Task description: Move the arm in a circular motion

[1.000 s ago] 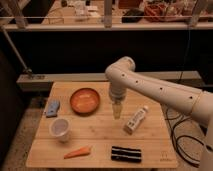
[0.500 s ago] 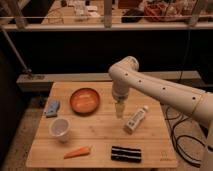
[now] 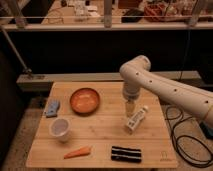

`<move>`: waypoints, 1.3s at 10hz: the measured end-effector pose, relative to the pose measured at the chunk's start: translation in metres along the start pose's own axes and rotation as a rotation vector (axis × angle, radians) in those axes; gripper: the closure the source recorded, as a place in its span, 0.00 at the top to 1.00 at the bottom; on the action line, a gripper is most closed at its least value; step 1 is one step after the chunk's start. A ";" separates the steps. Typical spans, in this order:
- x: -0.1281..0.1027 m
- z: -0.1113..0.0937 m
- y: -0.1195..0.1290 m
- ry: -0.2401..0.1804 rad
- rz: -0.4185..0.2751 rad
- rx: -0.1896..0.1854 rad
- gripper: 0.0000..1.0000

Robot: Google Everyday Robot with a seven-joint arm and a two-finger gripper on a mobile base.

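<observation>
The big white arm of thick rounded segments with dark dots reaches in from the right over the wooden table. It bends down at a rounded elbow and ends in a narrow pale-yellowish gripper. The gripper hangs over the table's right middle, just left of and above a small white bottle that lies tilted on the table. It holds nothing that I can see.
An orange bowl sits at the table's back middle. A blue cloth and a white cup are at the left. A carrot and a black striped object lie near the front edge. Black cables lie on the floor at the right.
The arm and its tip have shifted slightly to the right, closer to the white bottle. The objects on the table have not moved.
</observation>
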 end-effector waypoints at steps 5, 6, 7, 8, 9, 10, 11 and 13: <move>0.007 -0.021 0.057 0.025 -0.020 -0.028 0.80; 0.005 -0.031 0.079 0.022 -0.026 -0.032 0.80; 0.005 -0.038 0.097 0.022 -0.028 -0.037 0.80; -0.001 -0.045 0.116 0.022 -0.040 -0.044 0.80; -0.011 -0.047 0.131 0.019 -0.058 -0.055 0.80; -0.028 -0.044 0.143 0.006 -0.084 -0.076 0.80; -0.046 -0.037 0.152 -0.008 -0.113 -0.102 0.80; -0.089 -0.015 0.169 -0.041 -0.209 -0.153 0.80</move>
